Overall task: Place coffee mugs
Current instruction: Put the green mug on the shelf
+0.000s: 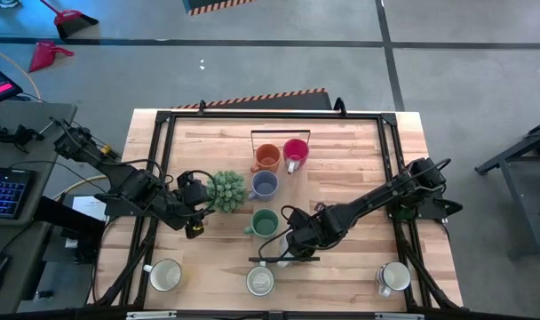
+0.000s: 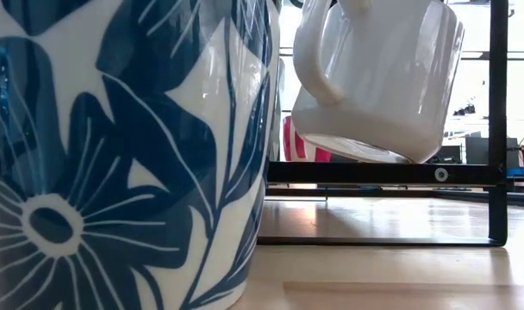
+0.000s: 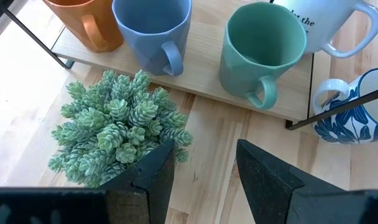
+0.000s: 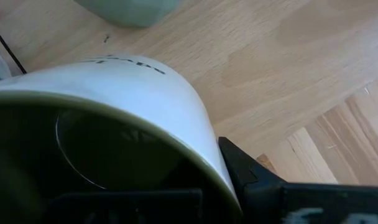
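Observation:
Orange [image 1: 267, 157], pink-red [image 1: 295, 153], lavender-blue [image 1: 264, 185] and teal-green [image 1: 265, 222] coffee mugs stand upright mid-table. A white mug with black lettering [image 2: 374, 77] hangs tilted above the table, with my right gripper [image 1: 289, 247] shut on it. Beside the spiky green plant [image 3: 120, 127], on its left and near side, my left gripper [image 3: 201, 174] is open and has nothing between its fingers. A blue-flowered white mug [image 2: 124, 155] stands at the near edge. Two more white mugs [image 1: 166, 275] [image 1: 394, 276] stand at the near corners. My right gripper holds the white mug by its wall at the rim [image 4: 204, 155]. One dark finger [image 4: 251, 177] lies against the outside of the wall; the other is lost in the mug's dark inside. The fingers slant down from the right. The mug hangs tilted, lifted clear, its handle [image 2: 318, 52] on one side.
A black metal frame [image 1: 163, 133] runs around the tabletop, and the mug rack's low bar [image 2: 391, 172] crosses below the lifted mug. The mid-table mugs stand on a slightly raised wooden board [image 3: 195, 93]. Bare wood lies right of the teal mug [image 1: 359, 169].

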You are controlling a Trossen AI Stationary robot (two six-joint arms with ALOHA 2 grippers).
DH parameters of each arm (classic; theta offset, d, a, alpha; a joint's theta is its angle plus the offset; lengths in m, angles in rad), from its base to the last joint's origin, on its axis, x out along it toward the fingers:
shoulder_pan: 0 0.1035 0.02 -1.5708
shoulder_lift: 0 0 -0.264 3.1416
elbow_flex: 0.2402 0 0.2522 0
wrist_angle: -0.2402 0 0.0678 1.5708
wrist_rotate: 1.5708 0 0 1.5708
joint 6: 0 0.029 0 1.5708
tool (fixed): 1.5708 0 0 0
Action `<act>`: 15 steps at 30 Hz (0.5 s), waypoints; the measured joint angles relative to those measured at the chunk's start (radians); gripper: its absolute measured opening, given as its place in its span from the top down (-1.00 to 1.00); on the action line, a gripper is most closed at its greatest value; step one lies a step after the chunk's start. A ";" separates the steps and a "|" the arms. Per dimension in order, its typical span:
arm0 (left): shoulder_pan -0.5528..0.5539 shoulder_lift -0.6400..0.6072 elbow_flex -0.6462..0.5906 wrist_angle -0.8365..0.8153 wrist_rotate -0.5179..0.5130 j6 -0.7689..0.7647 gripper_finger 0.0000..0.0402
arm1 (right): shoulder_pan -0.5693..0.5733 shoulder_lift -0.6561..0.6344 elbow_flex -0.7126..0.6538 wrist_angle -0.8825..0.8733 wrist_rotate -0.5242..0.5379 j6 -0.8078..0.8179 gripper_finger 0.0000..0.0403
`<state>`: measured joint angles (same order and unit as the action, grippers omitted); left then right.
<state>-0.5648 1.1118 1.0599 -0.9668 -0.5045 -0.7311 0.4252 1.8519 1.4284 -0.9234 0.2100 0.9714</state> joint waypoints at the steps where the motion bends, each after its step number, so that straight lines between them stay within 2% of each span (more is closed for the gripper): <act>1: 0.000 0.000 0.000 0.000 0.000 0.000 0.20 | 0.000 0.000 0.000 -0.001 0.000 0.008 1.00; 15: 0.000 0.000 0.000 0.000 0.000 0.001 0.20 | 0.000 0.000 0.000 -0.021 0.011 0.023 1.00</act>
<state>-0.5647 1.1118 1.0599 -0.9668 -0.5045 -0.7300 0.4252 1.8519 1.4284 -0.9440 0.2209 0.9943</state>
